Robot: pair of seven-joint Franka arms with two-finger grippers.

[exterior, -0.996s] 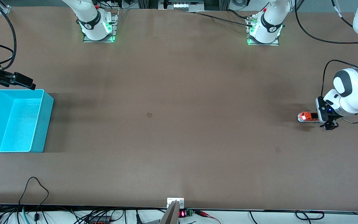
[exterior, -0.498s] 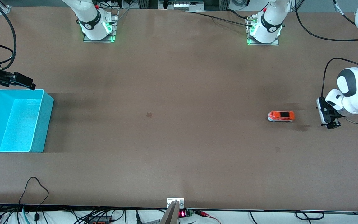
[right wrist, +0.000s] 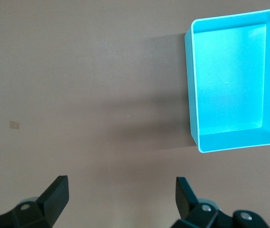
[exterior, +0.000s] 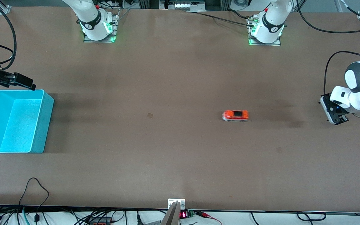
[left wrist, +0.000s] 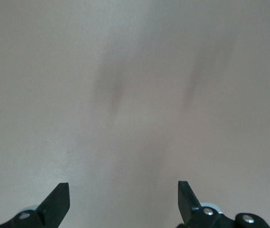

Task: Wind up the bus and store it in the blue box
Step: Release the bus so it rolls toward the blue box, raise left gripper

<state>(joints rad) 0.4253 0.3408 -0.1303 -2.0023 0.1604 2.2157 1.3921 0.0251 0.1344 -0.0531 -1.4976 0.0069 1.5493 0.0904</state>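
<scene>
One bus point(exterior: 235, 115) sits free on the desk point(exterior: 180, 162), roughly midway but toward the left arm's end, nose pointed at the one blue box point(exterior: 17, 121); you likely released it to roll that way. Left pincer point(exterior: 336, 116) hangs spread and empty over bare desk at its end. Right pincer point(right wrist: 120, 199), also spread and empty, waits above the box's edge, probably to catch and store. Box is empty.

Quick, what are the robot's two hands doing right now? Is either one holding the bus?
Left gripper: open, holding nothing, over bare table at the left arm's end.
Right gripper: open, holding nothing, beside the blue box.
The bus sits alone on the table.
</scene>
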